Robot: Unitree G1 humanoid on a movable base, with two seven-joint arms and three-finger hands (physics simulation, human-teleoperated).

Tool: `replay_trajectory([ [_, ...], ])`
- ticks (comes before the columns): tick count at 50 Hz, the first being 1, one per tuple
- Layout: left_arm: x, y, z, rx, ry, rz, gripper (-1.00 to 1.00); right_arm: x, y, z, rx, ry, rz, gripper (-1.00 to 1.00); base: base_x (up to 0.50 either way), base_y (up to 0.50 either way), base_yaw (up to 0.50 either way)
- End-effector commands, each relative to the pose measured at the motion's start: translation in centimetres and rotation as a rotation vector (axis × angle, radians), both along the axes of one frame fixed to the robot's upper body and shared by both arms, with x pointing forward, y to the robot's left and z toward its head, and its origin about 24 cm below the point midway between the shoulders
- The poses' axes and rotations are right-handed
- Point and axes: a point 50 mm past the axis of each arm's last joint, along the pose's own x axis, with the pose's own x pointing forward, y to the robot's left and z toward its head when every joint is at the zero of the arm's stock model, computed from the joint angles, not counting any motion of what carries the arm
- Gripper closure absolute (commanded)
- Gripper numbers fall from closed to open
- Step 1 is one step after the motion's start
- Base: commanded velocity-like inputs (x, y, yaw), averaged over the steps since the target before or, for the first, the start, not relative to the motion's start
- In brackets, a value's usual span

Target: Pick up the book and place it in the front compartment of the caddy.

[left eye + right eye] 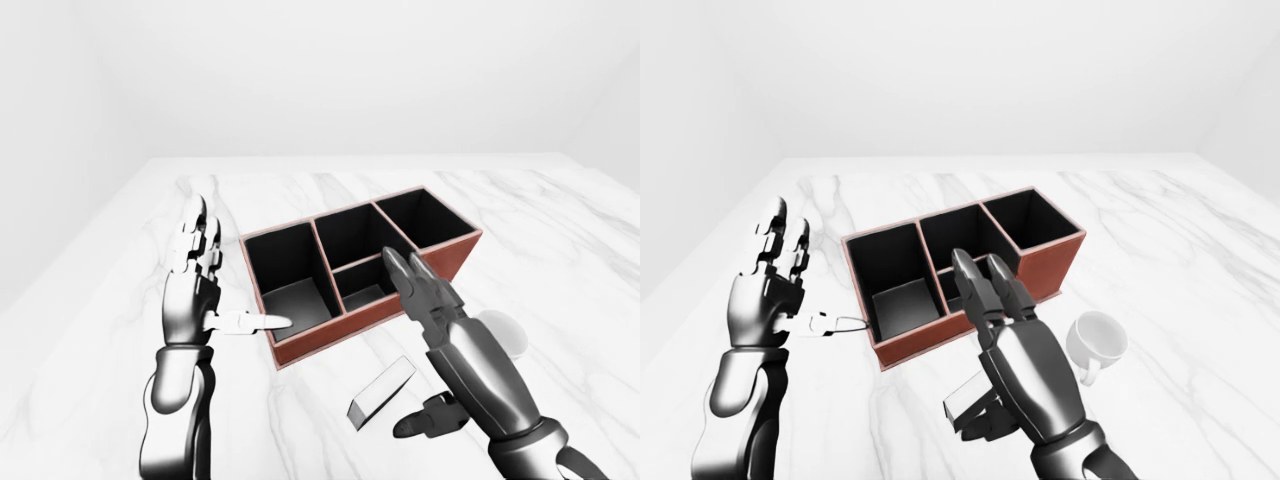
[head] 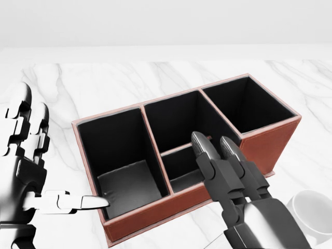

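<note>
The left hand point(image 1: 195, 290) holds its fingers spread, thumb tip at the caddy point(image 1: 360, 275) rim. The book point(image 1: 382, 389) lies flat on the desk point(image 1: 560, 230), just below the right hand point(image 1: 425, 295), whose fingers are straight and empty. That hand should drop, straddle the book's long edges, then pinch.

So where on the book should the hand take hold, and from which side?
A judgement: the book lies flat on the marble table, apart from the caddy, so only its thin long edges offer a grip. The open right hand could come down from above and pinch across the narrow width near the middle, thumb on one long edge and fingers on the other.
</note>
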Motion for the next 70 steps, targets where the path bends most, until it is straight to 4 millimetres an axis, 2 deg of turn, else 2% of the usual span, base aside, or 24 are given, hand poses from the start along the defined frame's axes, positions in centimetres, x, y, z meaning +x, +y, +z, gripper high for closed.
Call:
replay_trajectory([
  [1, 0.1, 0.4, 0.4, -0.005, -0.019, 0.011, -1.0, -0.7, 2.4, -0.5, -0.179, 0.013, 0.185, -1.0, 0.0, 0.0, 0.0],
  [16, 0.1, 0.6, 0.9, -0.008, -0.039, 0.019, -1.0, -0.5, 3.5, -1.5, -0.267, 0.06, 0.273, -1.0, 0.0, 0.0, 0.0],
  [46, 0.2, 0.7, 0.9, -0.007, -0.039, 0.022, -1.0, 1.0, 3.5, -4.9, -0.332, 0.192, 0.304, -1.0, 0.0, 0.0, 0.0],
  [70, 0.1, 0.7, 1.0, -0.007, -0.045, 0.025, -1.0, 1.2, 3.4, -7.0, -0.37, 0.276, 0.323, -1.0, 0.0, 0.0, 0.0],
])
